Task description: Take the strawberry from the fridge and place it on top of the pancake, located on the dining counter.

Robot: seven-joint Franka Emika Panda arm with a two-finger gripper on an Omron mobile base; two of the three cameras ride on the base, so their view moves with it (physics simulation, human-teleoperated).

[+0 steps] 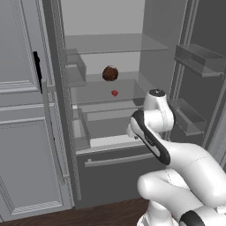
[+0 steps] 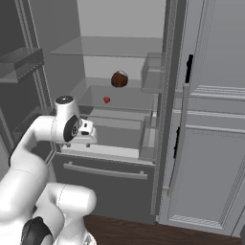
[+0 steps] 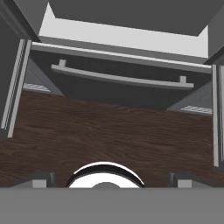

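Dark wood floor (image 3: 109, 131) below open fridge (image 1: 110, 44), gripper (image 3: 109, 180) spread wide, holding nothing; strawberry (image 1: 114, 93) on shelf

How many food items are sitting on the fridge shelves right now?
2. A dark brown lump sits on a glass shelf, and the strawberry lies on the same shelf, slightly nearer the front. The arm hides part of the lower shelves, so more could be hidden.
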